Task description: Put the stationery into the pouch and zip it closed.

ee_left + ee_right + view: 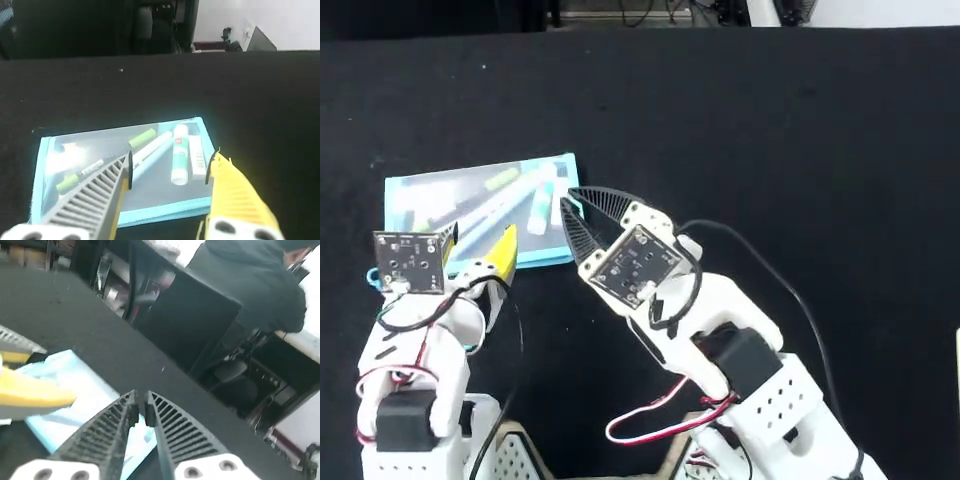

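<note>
Zipping looked to be the step in hand, since the stationery already lay inside the pouch (430, 195), which sat flat on the black table (770, 130) at the upper left of the high view. To do it well, one arm would need to pin the pouch down. The other would draw the slider steadily along the edge, staying low so the soft trim did not bunch. I could not make out the slider itself.

The left gripper (172, 159), fingers spread wide apart, hovered over the pouch's near edge. The right gripper (566, 200), its black fingers drawn almost together with nothing visibly between them, sat at the pouch's right edge.

The pouch was a flat rectangle with a clear, glossy front and light blue cloth trim. Through it showed a green-capped marker (141, 138), a slim white pen (152, 147), a smooth cylindrical glue stick (179, 155) and a small white block (197, 157). All the gripper fingers were ribbed plastic, one of the left's yellow
</note>
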